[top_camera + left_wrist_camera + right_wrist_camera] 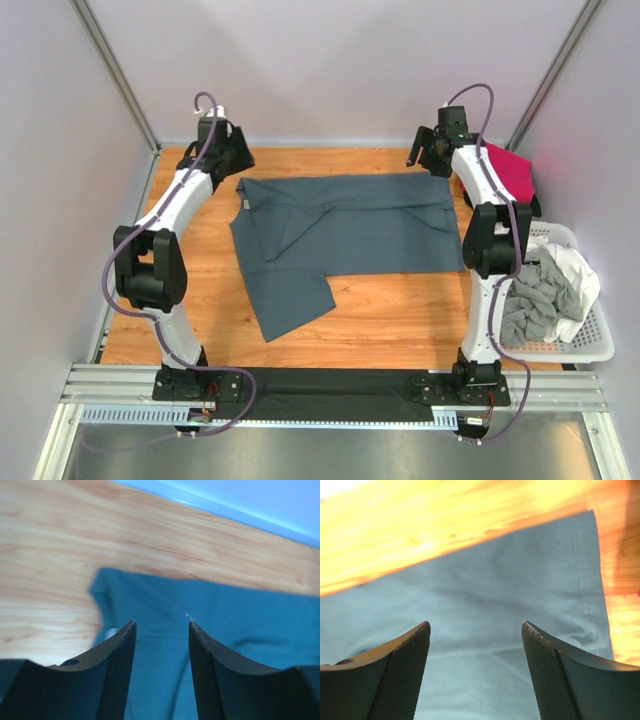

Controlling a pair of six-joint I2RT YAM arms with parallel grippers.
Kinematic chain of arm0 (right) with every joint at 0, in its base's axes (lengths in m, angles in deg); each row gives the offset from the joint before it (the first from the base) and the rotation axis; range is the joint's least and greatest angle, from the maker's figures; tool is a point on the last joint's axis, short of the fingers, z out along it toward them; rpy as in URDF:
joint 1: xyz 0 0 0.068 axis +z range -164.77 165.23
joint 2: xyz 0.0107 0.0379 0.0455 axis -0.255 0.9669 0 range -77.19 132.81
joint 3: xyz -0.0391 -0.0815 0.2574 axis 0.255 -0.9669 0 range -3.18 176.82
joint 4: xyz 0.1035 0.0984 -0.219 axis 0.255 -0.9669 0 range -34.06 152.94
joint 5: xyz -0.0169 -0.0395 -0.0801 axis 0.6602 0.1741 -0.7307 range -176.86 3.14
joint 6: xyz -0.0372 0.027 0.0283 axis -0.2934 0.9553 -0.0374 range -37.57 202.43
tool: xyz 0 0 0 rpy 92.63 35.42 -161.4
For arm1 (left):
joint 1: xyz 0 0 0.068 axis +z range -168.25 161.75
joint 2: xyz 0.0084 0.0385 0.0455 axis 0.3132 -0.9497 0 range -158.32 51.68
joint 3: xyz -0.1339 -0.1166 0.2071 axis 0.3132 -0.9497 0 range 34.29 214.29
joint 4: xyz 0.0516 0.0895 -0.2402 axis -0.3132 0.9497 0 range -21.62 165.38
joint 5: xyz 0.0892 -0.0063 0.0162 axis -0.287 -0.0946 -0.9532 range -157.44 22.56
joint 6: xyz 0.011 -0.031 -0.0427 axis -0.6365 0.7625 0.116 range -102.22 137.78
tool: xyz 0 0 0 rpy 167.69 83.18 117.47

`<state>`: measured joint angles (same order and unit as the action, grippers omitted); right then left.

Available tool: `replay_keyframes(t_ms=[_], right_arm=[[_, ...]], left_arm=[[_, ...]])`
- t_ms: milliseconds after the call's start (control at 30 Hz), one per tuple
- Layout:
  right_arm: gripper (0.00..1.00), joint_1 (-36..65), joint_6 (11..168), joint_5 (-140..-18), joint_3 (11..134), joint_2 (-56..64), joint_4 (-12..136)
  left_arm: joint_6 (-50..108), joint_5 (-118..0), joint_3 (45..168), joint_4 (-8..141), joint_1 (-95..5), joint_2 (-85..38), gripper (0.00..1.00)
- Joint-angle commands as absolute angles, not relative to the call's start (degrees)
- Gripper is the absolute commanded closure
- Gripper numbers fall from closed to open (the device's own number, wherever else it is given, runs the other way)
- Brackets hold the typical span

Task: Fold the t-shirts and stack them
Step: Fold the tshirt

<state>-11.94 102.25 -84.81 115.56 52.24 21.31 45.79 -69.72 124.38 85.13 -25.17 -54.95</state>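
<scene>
Slate blue-grey cotton takes the middle of the wooden table: the large t-shirt lies flat across its far half, long side running left to right, with one panel jutting toward the near edge on the left and a diagonal crease showing where cloth is doubled over near the far left corner.

Both arms reach to the far edge. The left gripper hangs over the shirt's far left corner, its jaws partly apart and nothing between them; the cloth shows through the gap, lying on the wood below. The right gripper hovers above the far right corner by the stitched hem, its jaws wide and likewise empty.

At far right a magenta-pink shirt lies bunched beside the right arm. The white lattice basket at the right edge holds a white shirt and a light grey one, both crumpled.

By the look of it, the work is in the folding of the big shirt, and early in the whole job: no folded stack shows anywhere, and three other shirts lie unfolded. The garment is not yet a tidy rectangle.

The next move probably calls for both claws to drop onto an edge, pinch only the layers meant to travel, and carry them together so the fold lands square. The near left panel wants tucking in. Uneven lifts could drag the whole shirt or skew the crease.
</scene>
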Motion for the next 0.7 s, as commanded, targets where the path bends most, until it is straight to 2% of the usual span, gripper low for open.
replay_keyframes(t_ms=[0,100,333,667], right_arm=[[0.25,-11.1,100.9,-81.7,112.1,45.3,24.2],[0.25,-10.4,100.2,-80.6,107.8,41.3,24.4],[0.25,-10.0,100.4,-81.2,100.1,34.5,24.4],[0.24,-9.9,100.4,-81.5,92.5,28.4,23.5]], left_arm=[[39.4,-60.5,121.8,82.4,-31.1,-53.1,0.47],[39.5,-55.0,122.4,79.6,-34.2,-56.2,0.47],[42.8,-53.9,124.2,77.3,-38.1,-64.1,0.47],[42.2,-59.3,118.8,75.8,-39.0,-65.6,0.46]])
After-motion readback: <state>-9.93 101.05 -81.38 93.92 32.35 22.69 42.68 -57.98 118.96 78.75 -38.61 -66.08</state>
